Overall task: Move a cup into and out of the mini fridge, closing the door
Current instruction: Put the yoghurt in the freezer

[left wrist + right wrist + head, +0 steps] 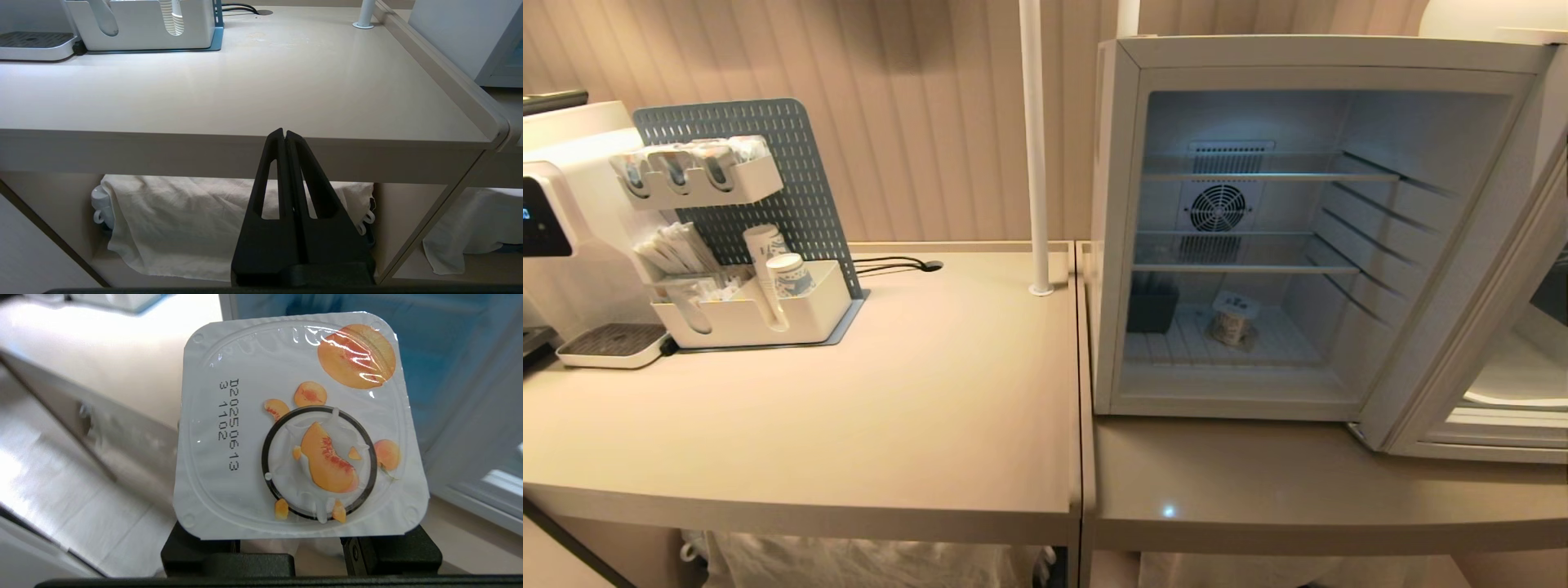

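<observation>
The mini fridge [1307,237] fills the right half of the head view, standing on the right-hand counter [1258,490]. Its door [1486,359] is swung open at the right edge of the frame. Two glass shelves [1241,265] sit bare; a fan [1217,207] is on the rear wall. On the fridge floor, a dark container [1152,306] stands just beside a small cup [1233,318].

Centre: a white pole [1035,147]. Upper left: a pegboard organiser [743,237] holding paper cups, beside a coffee machine [564,229].

The right gripper [290,543] grips a sealed peach yogurt cup [298,428] between its jaws. The left gripper [284,136], fully closed and empty, is at the counter's front edge.
</observation>
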